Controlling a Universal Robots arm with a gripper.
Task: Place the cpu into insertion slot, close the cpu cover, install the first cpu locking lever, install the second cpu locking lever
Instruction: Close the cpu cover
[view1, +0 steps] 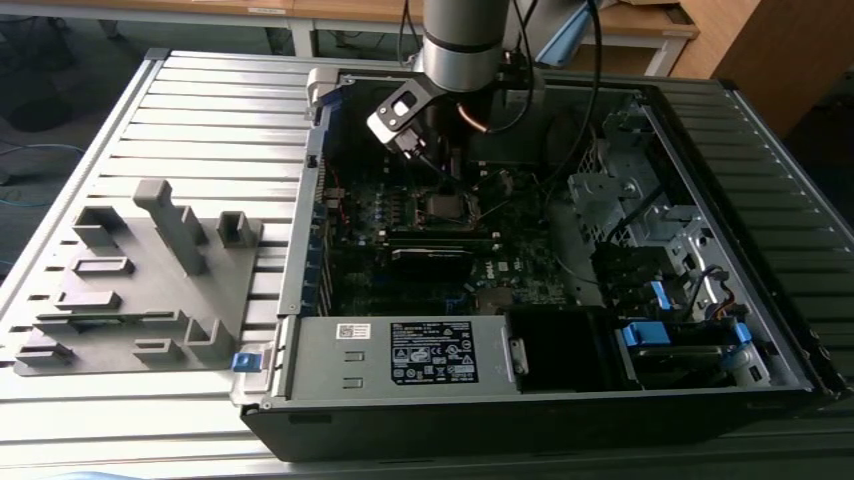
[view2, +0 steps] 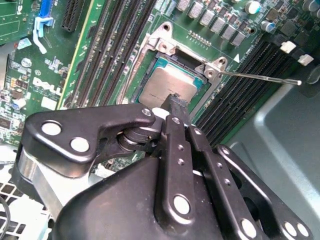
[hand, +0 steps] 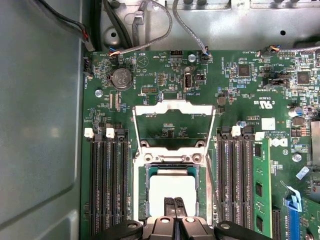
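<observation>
The cpu (hand: 172, 187) already lies flat in the slot (hand: 144, 172) — step one looks done. The cover (hand: 172, 106) stands flipped open beyond it and a lever (view2: 260, 76) sticks out free, so closing and both levers are left. The gripper (hand: 169, 202), jaws pressed together on nothing, has its tips at or just over the cpu — in the exterior view it reaches in from the slot's 12 o'clock.
</observation>
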